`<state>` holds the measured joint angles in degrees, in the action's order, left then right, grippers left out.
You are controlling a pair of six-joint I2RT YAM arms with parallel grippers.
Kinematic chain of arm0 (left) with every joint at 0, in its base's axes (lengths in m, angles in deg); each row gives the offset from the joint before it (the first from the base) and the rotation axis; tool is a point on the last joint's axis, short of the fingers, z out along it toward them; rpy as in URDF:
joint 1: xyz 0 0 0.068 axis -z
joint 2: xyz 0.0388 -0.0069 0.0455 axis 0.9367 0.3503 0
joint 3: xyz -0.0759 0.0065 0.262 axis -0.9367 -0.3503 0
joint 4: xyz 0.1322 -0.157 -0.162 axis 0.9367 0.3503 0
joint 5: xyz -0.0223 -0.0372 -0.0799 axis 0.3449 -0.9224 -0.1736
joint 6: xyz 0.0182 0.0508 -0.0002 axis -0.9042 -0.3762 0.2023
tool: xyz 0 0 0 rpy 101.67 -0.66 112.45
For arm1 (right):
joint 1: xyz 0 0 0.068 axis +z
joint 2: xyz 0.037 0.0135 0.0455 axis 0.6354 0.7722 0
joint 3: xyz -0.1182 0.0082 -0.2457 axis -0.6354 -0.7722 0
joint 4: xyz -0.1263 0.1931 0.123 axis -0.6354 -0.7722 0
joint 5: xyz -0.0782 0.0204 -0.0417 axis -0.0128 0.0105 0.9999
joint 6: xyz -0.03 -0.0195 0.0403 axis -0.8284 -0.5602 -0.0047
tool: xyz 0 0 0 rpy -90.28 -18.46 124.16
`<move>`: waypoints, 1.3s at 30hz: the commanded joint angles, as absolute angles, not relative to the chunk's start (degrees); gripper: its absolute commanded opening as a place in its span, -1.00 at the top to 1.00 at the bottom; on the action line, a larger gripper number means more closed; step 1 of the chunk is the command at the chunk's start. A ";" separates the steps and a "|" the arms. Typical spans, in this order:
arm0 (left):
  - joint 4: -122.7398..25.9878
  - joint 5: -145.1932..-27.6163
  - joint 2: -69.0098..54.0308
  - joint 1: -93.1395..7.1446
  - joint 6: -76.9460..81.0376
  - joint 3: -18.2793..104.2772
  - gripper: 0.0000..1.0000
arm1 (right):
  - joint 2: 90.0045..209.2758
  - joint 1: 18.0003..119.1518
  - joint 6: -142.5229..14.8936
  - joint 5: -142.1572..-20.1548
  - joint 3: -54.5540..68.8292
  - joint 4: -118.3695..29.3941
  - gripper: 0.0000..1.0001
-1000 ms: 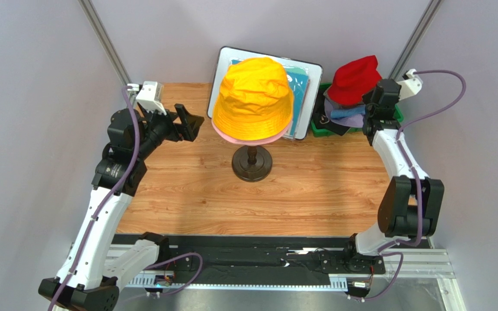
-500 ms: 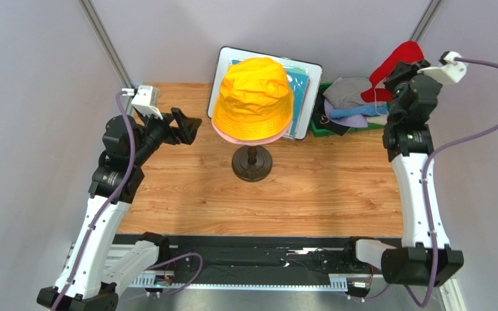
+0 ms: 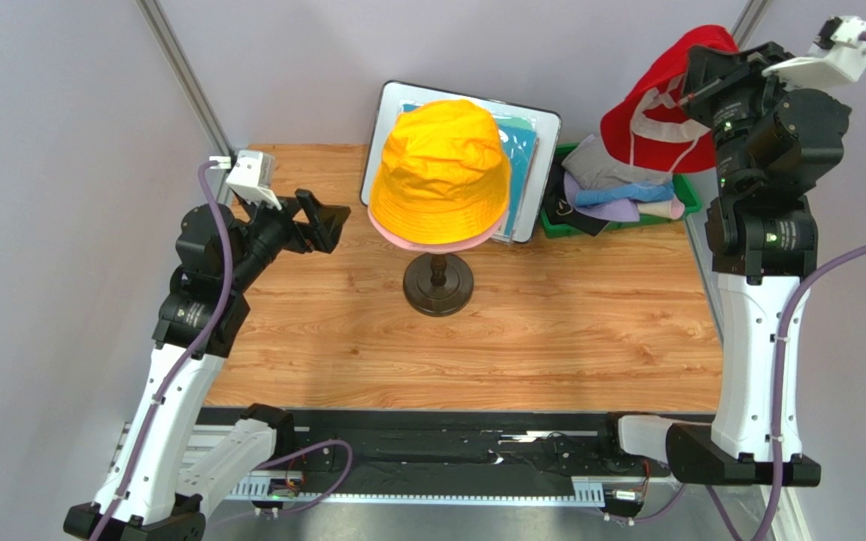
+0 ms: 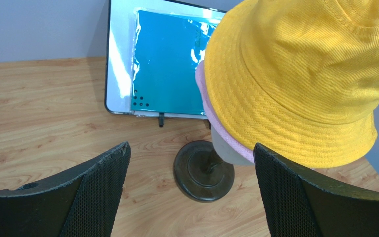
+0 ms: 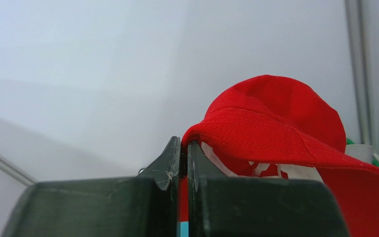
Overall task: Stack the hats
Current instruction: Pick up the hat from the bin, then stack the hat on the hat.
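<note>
Over green bin [image 3: 691, 194], right gripper [image 5: 183, 153] pinches red hat [image 3: 650, 113]; left gripper [image 3: 327, 218] agape near orange-yellow hat [image 3: 440, 169]

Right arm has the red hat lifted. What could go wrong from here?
The right jaws pinch the red hat by only a thin edge of brim, so it may slip free in transit. It hangs limp; lowered like that, it could land crooked on the orange-yellow hat or nudge it off the stand.
</note>
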<state>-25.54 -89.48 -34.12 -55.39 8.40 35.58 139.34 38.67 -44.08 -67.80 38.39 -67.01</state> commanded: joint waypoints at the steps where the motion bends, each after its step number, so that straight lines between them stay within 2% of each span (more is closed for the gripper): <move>1: -27.29 -89.74 -35.17 -55.79 9.19 35.69 -0.95 | 142.73 43.66 -44.44 -69.56 42.33 -68.95 1.00; 9: -27.29 -89.66 -35.00 -55.79 8.84 35.60 -0.95 | 153.01 53.15 -45.31 -64.38 51.55 -62.36 1.00; 17: -27.11 -88.95 -35.35 -55.87 8.39 35.69 -0.95 | 168.72 62.29 -49.53 -56.12 68.23 -55.41 1.00; 22: -27.02 -88.87 -35.43 -55.87 8.13 35.61 -0.95 | 174.64 68.70 -50.06 -53.57 73.45 -50.14 1.00; 29: -27.02 -88.60 -35.96 -55.96 7.87 35.69 -0.95 | 170.79 77.41 -55.86 -52.42 65.29 -46.53 1.00; 32: -27.02 -88.52 -36.40 -55.96 7.78 35.52 -0.95 | 162.98 79.52 -55.69 -53.12 53.71 -44.00 1.00; 33: -27.02 -88.78 -36.58 -55.96 7.61 35.34 -0.95 | 160.52 79.96 -55.86 -53.30 45.67 -41.54 1.00; 37: -28.34 -91.76 -36.84 -55.96 8.22 35.08 -0.95 | 149.18 82.69 -55.86 -54.17 33.67 -39.15 1.00; 39: -29.57 -94.04 -36.67 -55.96 9.36 35.08 -0.95 | 147.14 83.83 -56.21 -54.79 31.79 -41.25 1.00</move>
